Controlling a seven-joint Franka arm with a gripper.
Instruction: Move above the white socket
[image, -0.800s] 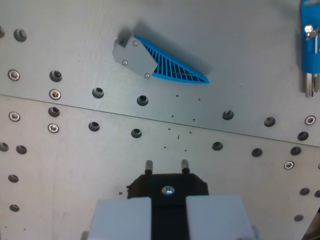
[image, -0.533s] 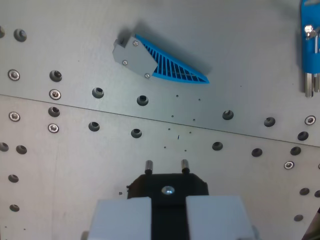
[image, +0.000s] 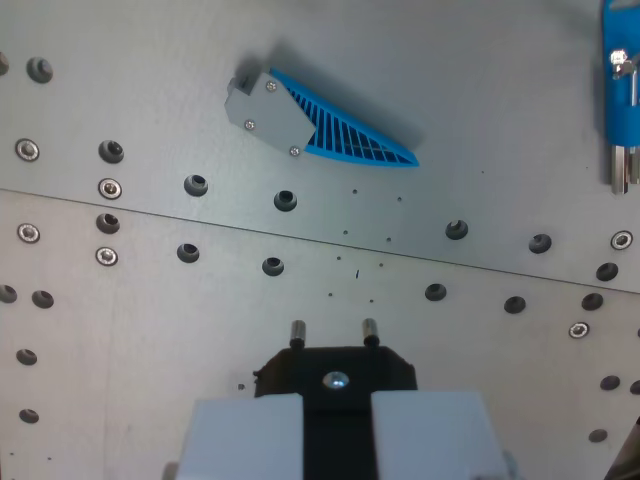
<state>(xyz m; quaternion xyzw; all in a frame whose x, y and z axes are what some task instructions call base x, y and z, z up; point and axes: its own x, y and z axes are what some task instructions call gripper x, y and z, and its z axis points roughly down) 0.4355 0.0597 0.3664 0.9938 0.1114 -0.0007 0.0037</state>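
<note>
No white socket shows in the wrist view. My gripper (image: 337, 432) fills the bottom centre, its two pale fingers (image: 245, 436) shut on a black plug (image: 337, 372). The plug's two metal pins (image: 333, 331) point toward the top of the picture, over the grey metal plate (image: 480, 120). A small screw sits in the plug's middle.
A blue ribbed wedge with a grey block (image: 310, 120) lies at upper centre. A blue part with metal pieces (image: 620, 90) sits at the top of the wrist view's right edge. A seam (image: 300, 236) crosses the plate, with several bolt holes and screws along it.
</note>
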